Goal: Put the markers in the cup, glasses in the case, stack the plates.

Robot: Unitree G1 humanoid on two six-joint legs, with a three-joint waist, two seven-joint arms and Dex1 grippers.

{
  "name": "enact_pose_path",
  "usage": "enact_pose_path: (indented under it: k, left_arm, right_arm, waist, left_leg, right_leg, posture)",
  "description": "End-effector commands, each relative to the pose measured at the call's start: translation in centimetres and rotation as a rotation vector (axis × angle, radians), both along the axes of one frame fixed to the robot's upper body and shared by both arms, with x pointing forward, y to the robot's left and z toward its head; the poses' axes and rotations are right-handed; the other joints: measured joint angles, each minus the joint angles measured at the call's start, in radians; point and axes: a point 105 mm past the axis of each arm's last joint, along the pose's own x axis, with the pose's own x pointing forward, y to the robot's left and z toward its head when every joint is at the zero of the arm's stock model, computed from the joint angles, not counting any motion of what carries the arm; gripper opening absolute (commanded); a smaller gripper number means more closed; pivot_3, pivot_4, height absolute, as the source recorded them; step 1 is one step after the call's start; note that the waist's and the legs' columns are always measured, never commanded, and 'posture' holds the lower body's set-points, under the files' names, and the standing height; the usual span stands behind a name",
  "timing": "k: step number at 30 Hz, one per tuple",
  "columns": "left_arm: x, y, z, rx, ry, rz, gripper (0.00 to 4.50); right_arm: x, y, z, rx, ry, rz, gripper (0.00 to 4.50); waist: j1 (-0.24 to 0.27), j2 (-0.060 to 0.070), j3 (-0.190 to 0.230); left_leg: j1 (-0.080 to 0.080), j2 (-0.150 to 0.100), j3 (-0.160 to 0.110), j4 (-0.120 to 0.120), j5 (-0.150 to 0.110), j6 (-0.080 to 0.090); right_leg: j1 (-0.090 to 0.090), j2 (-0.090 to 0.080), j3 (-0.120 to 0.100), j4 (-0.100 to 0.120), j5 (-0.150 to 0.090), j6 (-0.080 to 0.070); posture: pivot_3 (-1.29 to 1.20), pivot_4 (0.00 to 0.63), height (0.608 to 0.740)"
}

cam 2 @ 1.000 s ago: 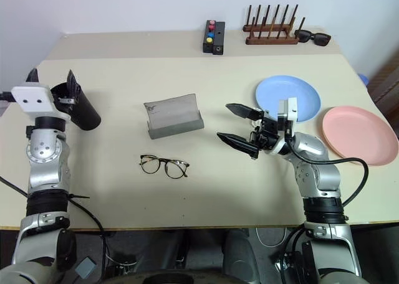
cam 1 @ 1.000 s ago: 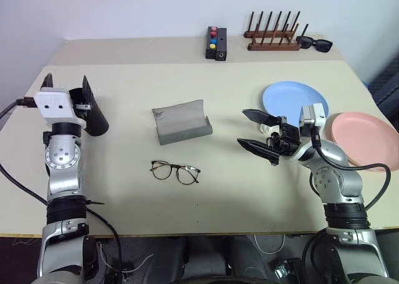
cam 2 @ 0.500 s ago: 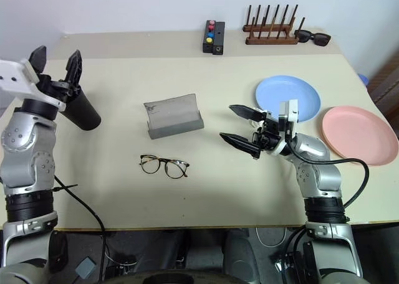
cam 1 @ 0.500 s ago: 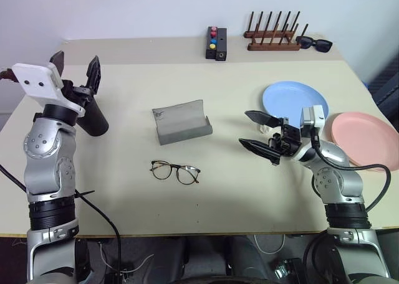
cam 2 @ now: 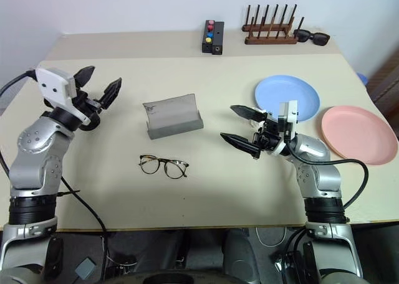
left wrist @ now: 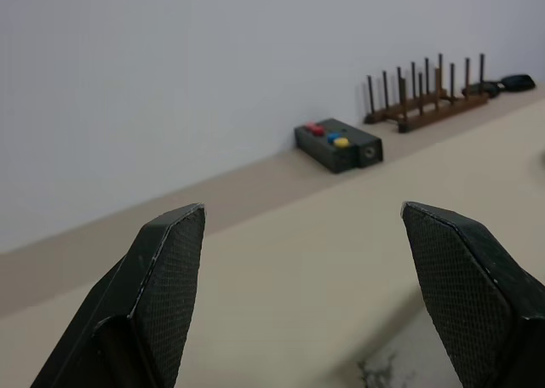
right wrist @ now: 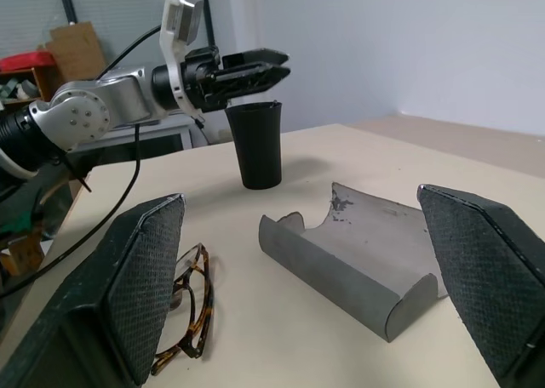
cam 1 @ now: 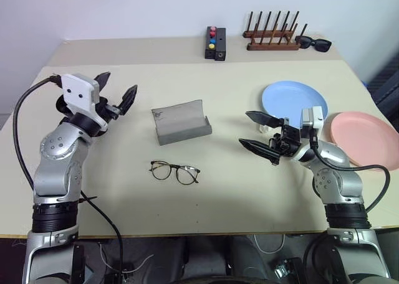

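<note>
Both claws are spread wide with nothing in them: left claw (cam 1: 115,92) is above the cup (right wrist: 257,145), right claw (cam 1: 259,131) hangs beside the blue plate (cam 1: 294,99). Glasses (cam 1: 174,171) lie just in front of the open case (cam 1: 181,122), mid-worktop (cam 1: 212,190), with free room all around.

A beige table (cam 1: 206,197) stands against a plain pale wall (cam 1: 156,10) under even light.

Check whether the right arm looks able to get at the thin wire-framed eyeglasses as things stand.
Probably yes. The right tool, jaws open and empty, hangs above bare table, and the thin wire-framed eyeglasses lie in the open, apart from the grey case.
</note>
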Motion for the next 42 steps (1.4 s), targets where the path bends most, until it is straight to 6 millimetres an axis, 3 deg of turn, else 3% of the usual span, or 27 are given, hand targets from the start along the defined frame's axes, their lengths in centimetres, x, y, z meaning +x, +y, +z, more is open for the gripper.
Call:
enact_pose_path:
  k: [1,5,9,22,32,42]
  left_arm:
    - [-0.5,-1.0,0.2,0.063,0.005,-0.055,3.74]
    - [-0.4,-1.4,-1.0,0.164,0.084,-0.059,3.74]
    - [-0.3,-1.2,-1.9,0.375,0.181,-0.038,3.74]
    - [1.4,-2.4,-2.9,0.419,0.465,-0.421,3.74]
    - [2.8,-3.7,-4.6,0.526,0.562,-0.563,3.74]
    - [2.3,-4.6,-7.4,0.632,0.585,-0.646,3.74]
  right_arm:
    - [-0.2,-0.1,0.7,0.006,-0.043,-0.010,4.50]
    - [-0.2,0.0,0.7,0.008,-0.044,-0.014,4.50]
    - [-0.2,0.1,0.6,0.010,-0.047,-0.019,4.50]
    - [0.0,0.5,0.1,0.005,-0.060,-0.049,4.50]
    - [-0.1,0.6,0.0,-0.008,-0.071,-0.081,4.50]
    - [-0.3,0.6,0.0,-0.013,-0.077,-0.093,4.50]
  waist:
    - [0.000,0.000,0.000]
    - [-0.002,0.000,0.000]
    - [-0.003,0.000,0.000]
    - [-0.007,0.000,0.000]
    - [-0.023,0.000,0.000]
    - [-0.027,0.000,0.000]
  left_leg:
    - [0.000,0.000,0.000,0.000,0.000,0.000]
    - [0.000,0.000,0.000,0.000,0.000,0.000]
    - [0.000,0.000,0.000,0.000,0.000,0.000]
    - [0.000,0.000,0.000,-0.002,0.000,0.000]
    - [0.000,0.000,0.000,-0.001,0.000,0.000]
    - [-0.001,0.000,0.000,-0.001,0.000,0.000]
  right_leg:
    - [0.000,0.000,0.000,0.000,0.000,0.000]
    - [0.000,0.000,0.000,0.000,0.000,0.000]
    - [0.000,0.000,0.000,0.000,0.000,0.000]
    - [-0.001,0.001,0.000,0.000,0.000,0.000]
    - [-0.001,0.002,0.000,0.000,0.000,0.000]
    - [-0.002,0.002,0.000,0.001,0.000,0.000]
  posture:
    - [0.00,0.150,0.740]
    - [0.00,0.150,0.740]
    - [0.00,0.150,0.740]
    - [0.00,0.150,0.740]
    - [0.00,0.150,0.740]
    - [0.00,0.150,0.740]
